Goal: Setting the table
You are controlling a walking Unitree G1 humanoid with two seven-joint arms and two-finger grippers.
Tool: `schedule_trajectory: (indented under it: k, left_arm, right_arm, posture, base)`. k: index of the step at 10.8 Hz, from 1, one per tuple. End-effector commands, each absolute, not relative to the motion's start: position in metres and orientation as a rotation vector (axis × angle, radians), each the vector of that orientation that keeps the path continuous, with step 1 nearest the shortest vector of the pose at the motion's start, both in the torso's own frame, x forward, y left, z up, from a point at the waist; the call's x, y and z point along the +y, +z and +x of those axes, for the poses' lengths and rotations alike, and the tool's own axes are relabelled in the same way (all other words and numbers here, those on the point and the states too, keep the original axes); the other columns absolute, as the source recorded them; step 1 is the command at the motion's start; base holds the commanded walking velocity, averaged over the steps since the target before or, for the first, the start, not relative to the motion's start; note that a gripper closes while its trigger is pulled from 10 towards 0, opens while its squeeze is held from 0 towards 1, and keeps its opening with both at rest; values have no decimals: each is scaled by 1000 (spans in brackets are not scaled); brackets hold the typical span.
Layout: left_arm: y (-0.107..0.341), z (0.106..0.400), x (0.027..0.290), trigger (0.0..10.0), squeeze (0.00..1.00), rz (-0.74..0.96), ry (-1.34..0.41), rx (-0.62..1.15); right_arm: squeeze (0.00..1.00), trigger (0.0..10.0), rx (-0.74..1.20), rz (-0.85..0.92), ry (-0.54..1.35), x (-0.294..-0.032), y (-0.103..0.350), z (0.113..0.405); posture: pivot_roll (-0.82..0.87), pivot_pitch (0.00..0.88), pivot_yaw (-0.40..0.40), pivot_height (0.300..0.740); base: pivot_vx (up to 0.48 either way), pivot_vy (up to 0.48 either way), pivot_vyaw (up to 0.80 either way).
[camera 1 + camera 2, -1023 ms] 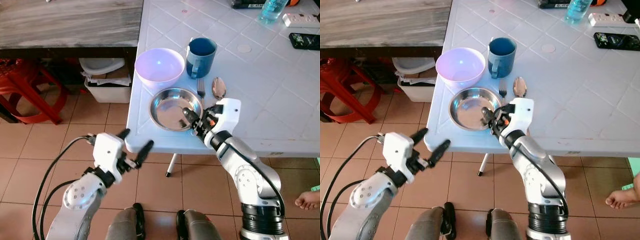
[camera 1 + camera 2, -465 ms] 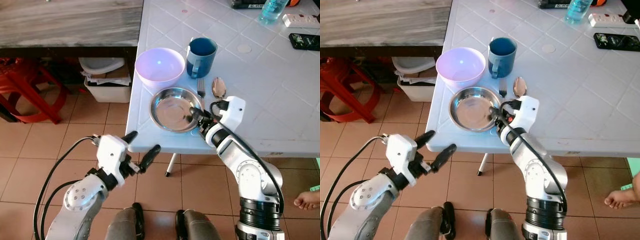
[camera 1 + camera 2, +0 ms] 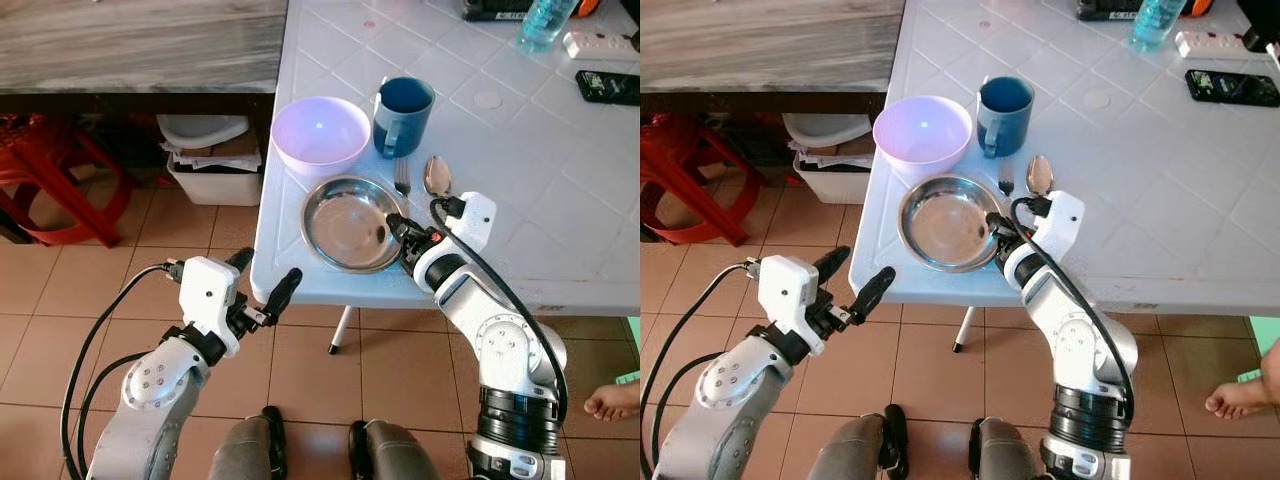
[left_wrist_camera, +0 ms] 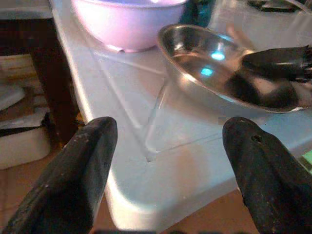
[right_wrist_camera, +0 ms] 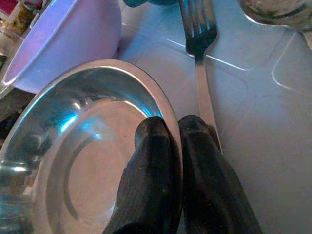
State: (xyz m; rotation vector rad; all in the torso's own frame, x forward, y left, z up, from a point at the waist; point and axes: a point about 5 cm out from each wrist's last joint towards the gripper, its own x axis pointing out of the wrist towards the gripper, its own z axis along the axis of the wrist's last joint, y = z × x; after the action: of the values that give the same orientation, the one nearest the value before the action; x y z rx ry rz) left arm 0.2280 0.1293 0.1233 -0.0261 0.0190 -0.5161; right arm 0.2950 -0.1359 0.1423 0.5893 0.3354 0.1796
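My right gripper (image 5: 175, 146) has its jaws clenched on the plate (image 3: 345, 225) rim, beside the fork (image 3: 402, 177) on the worktop (image 3: 520, 190). Left gripper (image 3: 265, 285) hovers released below the plate.

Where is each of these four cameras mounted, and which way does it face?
Eye views: on the head, facing down at the white table, both arms and legs.
Left wrist view: along the open left hand toward the table corner.
Right wrist view: along the right hand, pinching the steel plate rim.
All share that plate and the pink bowl.
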Motion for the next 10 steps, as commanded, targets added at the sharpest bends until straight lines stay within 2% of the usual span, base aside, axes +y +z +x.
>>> schedule_trajectory:
  k: [1,2,4,7,10]
  left_arm:
    - [120,231,137,10000,0,-12,-455,32]
    - [115,239,149,10000,0,-28,-333,53]
    - [109,247,157,10000,0,-22,-202,49]
    - [110,258,159,10000,0,-32,-108,-13]
    - [109,263,159,10000,0,-23,-91,-25]
  right_arm:
    - [0,0,560,589,57,-145,97,282]
    - [0,0,558,611,58,-142,97,281]
    - [0,0,528,643,92,-135,103,281]
    - [0,0,456,622,106,-135,111,284]
    - [0,0,375,632,160,-128,122,285]
  posture:
    - [-37,197,25,740]
    - [-41,197,27,740]
    - [-46,190,29,740]
    - [-60,177,26,740]
    - [-64,166,26,740]
  base:
    - [0,0,0]
    - [0,0,0]
    - [0,403,0]
    - [0,480,0]
    - [0,479,0]
